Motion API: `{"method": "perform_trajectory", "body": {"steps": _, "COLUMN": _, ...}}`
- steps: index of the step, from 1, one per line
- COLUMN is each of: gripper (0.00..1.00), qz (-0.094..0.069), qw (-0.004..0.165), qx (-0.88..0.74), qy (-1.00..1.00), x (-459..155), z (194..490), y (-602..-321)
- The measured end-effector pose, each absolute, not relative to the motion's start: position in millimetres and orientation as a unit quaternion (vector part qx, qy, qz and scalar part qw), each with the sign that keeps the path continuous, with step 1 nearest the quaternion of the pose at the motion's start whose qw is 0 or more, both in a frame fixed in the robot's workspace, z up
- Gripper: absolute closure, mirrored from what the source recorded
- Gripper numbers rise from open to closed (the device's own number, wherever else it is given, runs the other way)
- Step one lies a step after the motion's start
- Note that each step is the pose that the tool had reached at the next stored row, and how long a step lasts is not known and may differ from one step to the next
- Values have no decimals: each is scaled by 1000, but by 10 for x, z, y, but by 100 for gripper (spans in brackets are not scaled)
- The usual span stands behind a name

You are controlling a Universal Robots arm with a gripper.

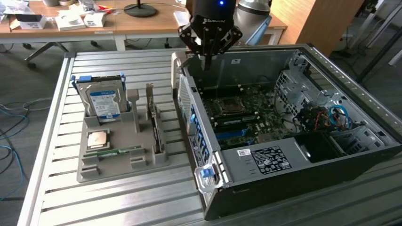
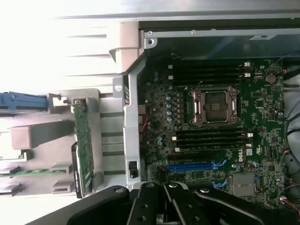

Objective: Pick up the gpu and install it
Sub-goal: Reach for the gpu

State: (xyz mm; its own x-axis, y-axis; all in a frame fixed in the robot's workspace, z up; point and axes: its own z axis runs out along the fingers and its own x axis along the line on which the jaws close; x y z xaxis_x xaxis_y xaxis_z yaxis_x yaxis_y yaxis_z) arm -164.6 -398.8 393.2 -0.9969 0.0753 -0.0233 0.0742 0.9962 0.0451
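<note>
gpu (image 1: 154, 123) on edge, lengthwise alongside case (image 1: 257, 63)

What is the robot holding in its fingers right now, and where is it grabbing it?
Nothing. The fingers are shut and empty above the open computer case. The gpu stands in the grey holder beside the case.

We read one brand mark: DELL, in white letters, printed on the motherboard (image 2: 262, 140) near the end of the blue expansion slot (image 2: 192, 166). We note a short white word on the black body of the gripper (image 1: 205, 63), too small to read. The blue-and-white label of the hard drive (image 1: 102, 101) and the white printed label (image 1: 267, 159) inside the computer case (image 1: 264, 197) carry print that we cannot make out.
</note>
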Motion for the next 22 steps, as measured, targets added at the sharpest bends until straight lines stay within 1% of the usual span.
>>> {"method": "perform_trajectory", "body": {"steps": 22, "gripper": 89, "qz": 22, "qw": 13, "qx": 37, "qy": 999, "x": -2185, "z": 3930, "y": -3988}}
